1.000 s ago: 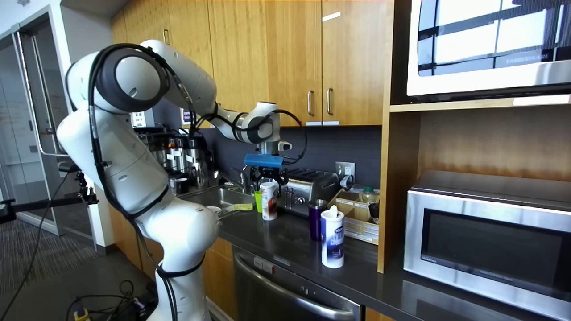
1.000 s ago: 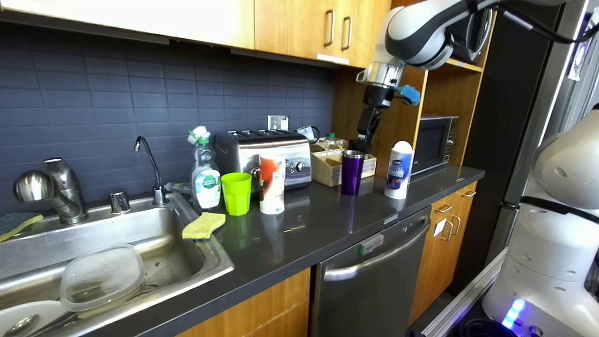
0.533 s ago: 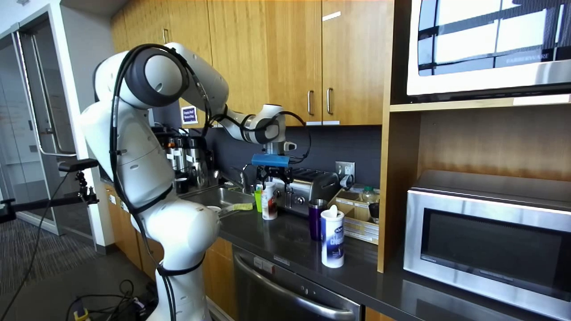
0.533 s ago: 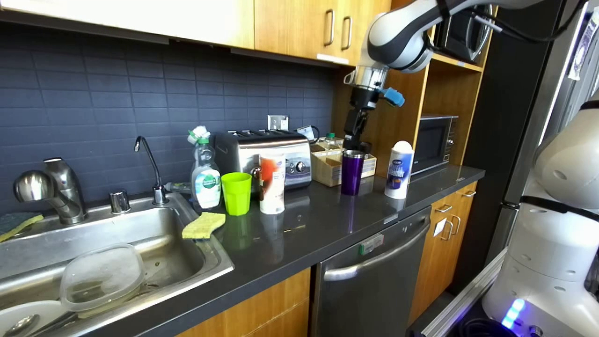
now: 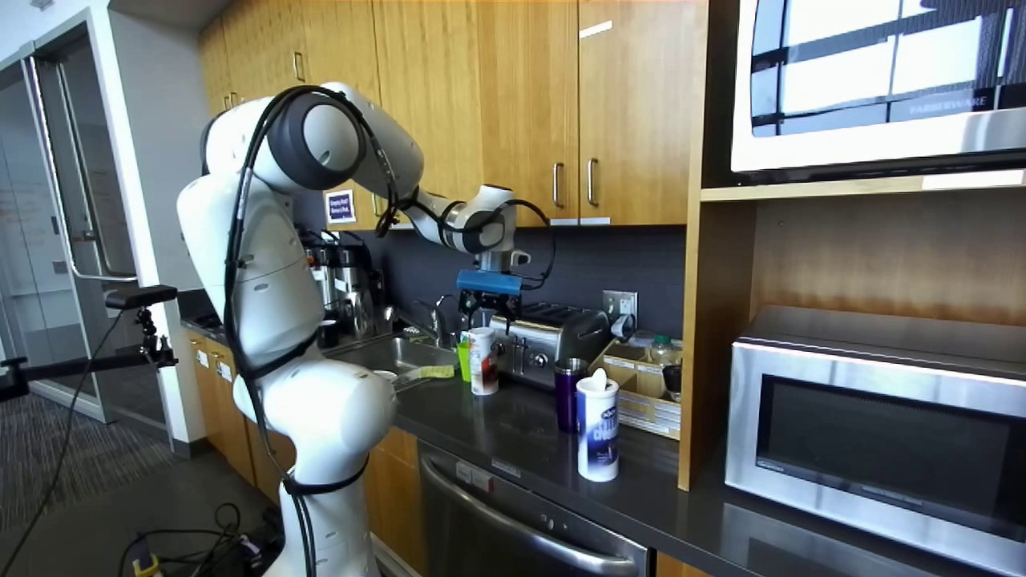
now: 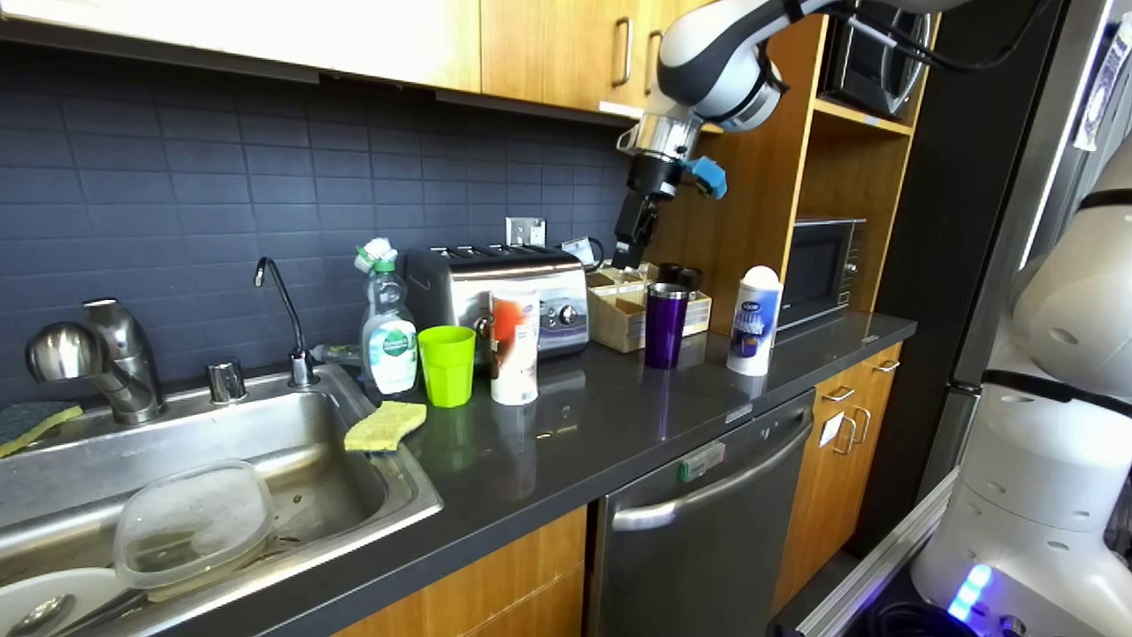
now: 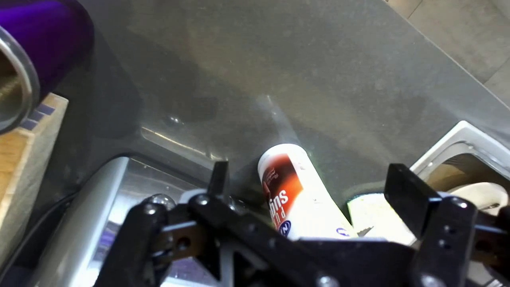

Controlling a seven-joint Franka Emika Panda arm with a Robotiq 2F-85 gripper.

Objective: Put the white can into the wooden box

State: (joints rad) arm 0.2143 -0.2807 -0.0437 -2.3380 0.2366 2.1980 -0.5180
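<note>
Two white cans stand upright on the dark counter. A red-orange label marks the sugar can (image 6: 515, 354), in front of the toaster; the blue-labelled can (image 5: 597, 441) stands near the tall cabinet side. In the wrist view the sugar can (image 7: 303, 195) appears between the spread fingers (image 7: 408, 199), lower down and apart from them. My gripper (image 6: 626, 258) hangs above the counter, open and holding nothing. The wooden box (image 5: 637, 381), a low tan box with compartments, sits at the back between toaster and cabinet side. Its corner (image 7: 40, 131) shows in the wrist view.
A purple tumbler (image 6: 665, 325) stands in front of the box. The steel toaster (image 6: 522, 296) is left of it, with a green cup (image 6: 447, 367), soap bottle (image 6: 389, 341) and sponge (image 6: 385, 426) beside the sink (image 6: 416, 487). Cabinets (image 5: 529, 112) overhang the counter.
The arm has swung, and the gripper has moved toward the toaster and sink side. It stays open; the cans and box have not moved.
</note>
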